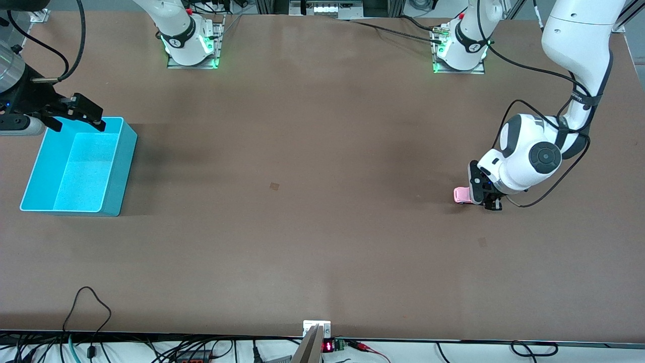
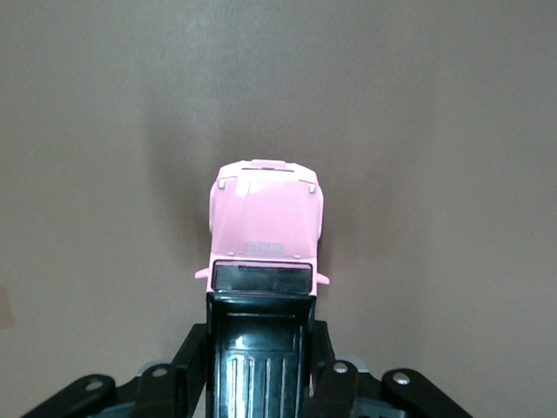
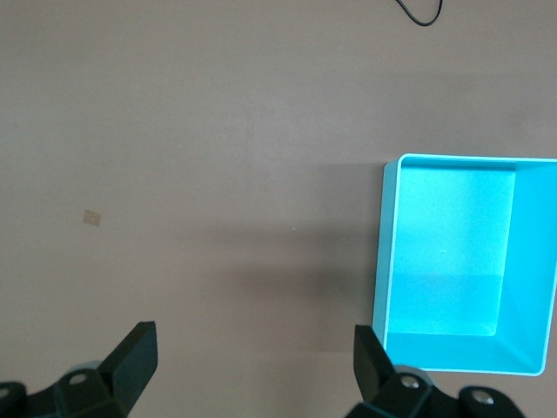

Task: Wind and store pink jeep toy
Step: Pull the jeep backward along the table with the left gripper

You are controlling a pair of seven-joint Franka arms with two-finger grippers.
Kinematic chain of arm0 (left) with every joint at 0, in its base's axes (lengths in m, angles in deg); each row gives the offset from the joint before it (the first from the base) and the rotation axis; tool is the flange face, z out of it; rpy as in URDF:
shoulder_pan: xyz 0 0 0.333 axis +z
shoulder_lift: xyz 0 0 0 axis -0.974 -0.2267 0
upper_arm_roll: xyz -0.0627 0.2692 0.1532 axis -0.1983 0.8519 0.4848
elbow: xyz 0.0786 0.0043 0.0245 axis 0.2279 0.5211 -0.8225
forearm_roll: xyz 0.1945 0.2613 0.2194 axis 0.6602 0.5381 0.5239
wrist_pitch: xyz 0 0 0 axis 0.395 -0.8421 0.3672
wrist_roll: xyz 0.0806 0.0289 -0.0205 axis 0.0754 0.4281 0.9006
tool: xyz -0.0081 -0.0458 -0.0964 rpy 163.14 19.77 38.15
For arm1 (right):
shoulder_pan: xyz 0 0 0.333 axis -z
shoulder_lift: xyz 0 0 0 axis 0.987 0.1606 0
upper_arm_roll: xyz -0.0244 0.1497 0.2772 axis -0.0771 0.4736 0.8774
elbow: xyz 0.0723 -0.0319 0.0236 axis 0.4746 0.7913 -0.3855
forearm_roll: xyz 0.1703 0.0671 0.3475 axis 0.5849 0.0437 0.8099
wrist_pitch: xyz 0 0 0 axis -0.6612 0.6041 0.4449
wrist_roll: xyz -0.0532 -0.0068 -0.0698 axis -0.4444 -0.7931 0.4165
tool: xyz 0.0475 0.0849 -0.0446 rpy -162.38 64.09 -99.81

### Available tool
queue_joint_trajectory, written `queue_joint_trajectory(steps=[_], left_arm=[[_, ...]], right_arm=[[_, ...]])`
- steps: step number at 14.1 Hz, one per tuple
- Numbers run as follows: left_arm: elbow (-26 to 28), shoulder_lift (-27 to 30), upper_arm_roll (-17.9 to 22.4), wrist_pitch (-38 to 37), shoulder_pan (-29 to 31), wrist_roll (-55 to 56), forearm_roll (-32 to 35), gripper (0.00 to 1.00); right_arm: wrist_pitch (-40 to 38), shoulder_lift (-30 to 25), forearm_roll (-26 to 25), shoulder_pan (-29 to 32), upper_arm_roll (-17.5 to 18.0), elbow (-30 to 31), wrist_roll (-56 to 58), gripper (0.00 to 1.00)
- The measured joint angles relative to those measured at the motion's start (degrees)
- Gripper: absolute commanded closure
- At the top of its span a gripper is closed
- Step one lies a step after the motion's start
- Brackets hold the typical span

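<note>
The pink jeep toy point(image 1: 461, 194) is sitting on the brown table point(image 1: 312, 212) toward the left arm's end, well apart from the turquoise bin point(image 1: 113, 176), which is standing at the right arm's end of the table. The left gripper point(image 1: 478, 194) is reaching down to the table surface and is clamping the toy: in the left wrist view its two black fingers point(image 2: 193, 361) are pressing against both sides of the toy's point(image 2: 265, 228) rear half, where the black roof panel point(image 2: 259, 353) is showing, while the pink hood and windshield are sticking out past the fingertips. The toy's wheels are hidden from above, so whether it is resting on the table or is lifted just clear of it is hard to tell; in the front view it is looking level with the tabletop. The right gripper point(image 1: 80, 115) is hanging in the air over bare table beside the bin, on the side toward the middle of the table, waiting, with its fingers point(image 3: 132, 353) spread wide and gripping nothing. In the right wrist view the bin point(image 3: 387, 261) is showing an empty interior, with bare table around it
</note>
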Motion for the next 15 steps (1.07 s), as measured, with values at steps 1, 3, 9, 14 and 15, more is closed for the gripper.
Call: queue_joint_trajectory(steps=[1,3,9,14,15], left_arm=[[0.0,0.0,0.1,-0.1,0.5,-0.3,0.0,0.9],[-0.1,0.0,0.4,-0.1,2.2,-2.5,0.0,0.9],[-3.0,-1.9,0.8,-0.2,14.3,-16.1,0.0,0.9],[-6.2,-3.9,0.7,-0.2,20.4,-21.6,1.0,0.87],[-6.5,-4.1,0.7,-0.2,20.8,-21.6,1.3,0.77]], right_arm=[[0.0,0.0,0.0,0.0,0.0,0.0,0.0,0.0],[0.0,0.0,0.0,0.0,0.0,0.0,0.0,0.0],[0.0,0.1,0.0,0.0,0.0,0.0,0.0,0.0],[0.0,0.1,0.0,0.0,0.0,0.0,0.0,0.0],[0.0,0.1,0.0,0.0,0.0,0.0,0.0,0.0]])
